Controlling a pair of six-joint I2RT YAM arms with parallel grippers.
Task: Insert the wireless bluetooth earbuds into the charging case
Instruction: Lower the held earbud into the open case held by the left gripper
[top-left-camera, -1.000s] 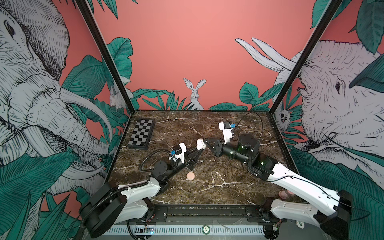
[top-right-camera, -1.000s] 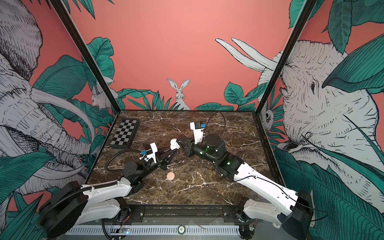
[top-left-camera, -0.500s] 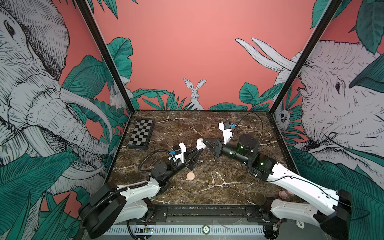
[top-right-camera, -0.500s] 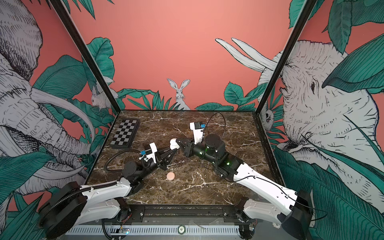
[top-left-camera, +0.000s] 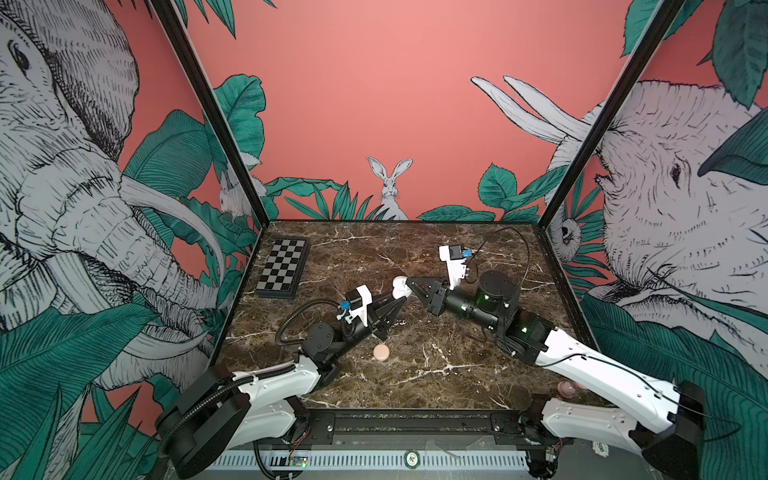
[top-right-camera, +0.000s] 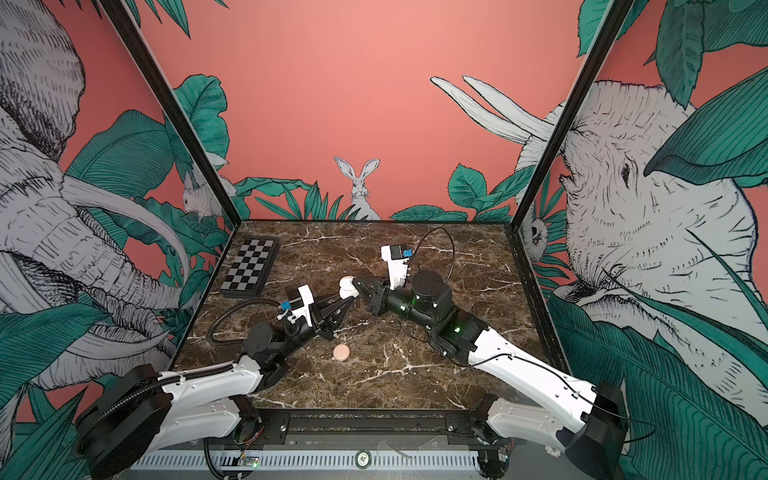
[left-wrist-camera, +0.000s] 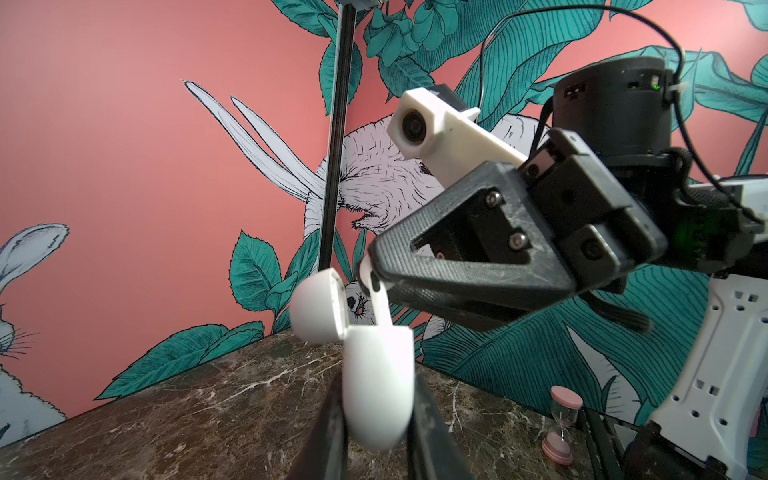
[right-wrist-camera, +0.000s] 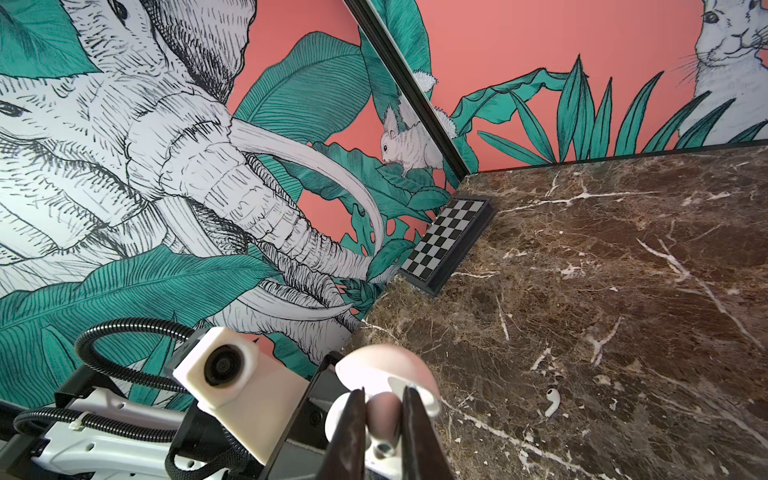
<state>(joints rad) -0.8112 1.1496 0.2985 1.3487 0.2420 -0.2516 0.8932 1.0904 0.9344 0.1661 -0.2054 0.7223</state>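
My left gripper (left-wrist-camera: 376, 392) is shut on the white charging case (left-wrist-camera: 378, 374) and holds it above the marble with its lid (left-wrist-camera: 316, 311) swung open. In both top views the case (top-left-camera: 400, 286) (top-right-camera: 347, 286) sits mid-table between the two arms. My right gripper (right-wrist-camera: 383, 399) is shut on one of the wireless bluetooth earbuds (right-wrist-camera: 382, 409), right at the case's open mouth. The left wrist view shows that earbud's stem (left-wrist-camera: 381, 309) dipping into the case. A second earbud (right-wrist-camera: 552, 402) lies loose on the marble beside the case.
A pale pink round puck (top-left-camera: 381, 352) (top-right-camera: 341, 352) lies on the marble in front of the left arm. A small chessboard (top-left-camera: 284, 268) (top-right-camera: 249, 267) sits at the back left by the wall. A pink hourglass (left-wrist-camera: 561, 424) stands near the right arm's base.
The right gripper has stayed at the case with the earbud. The left arm and the case hold still.
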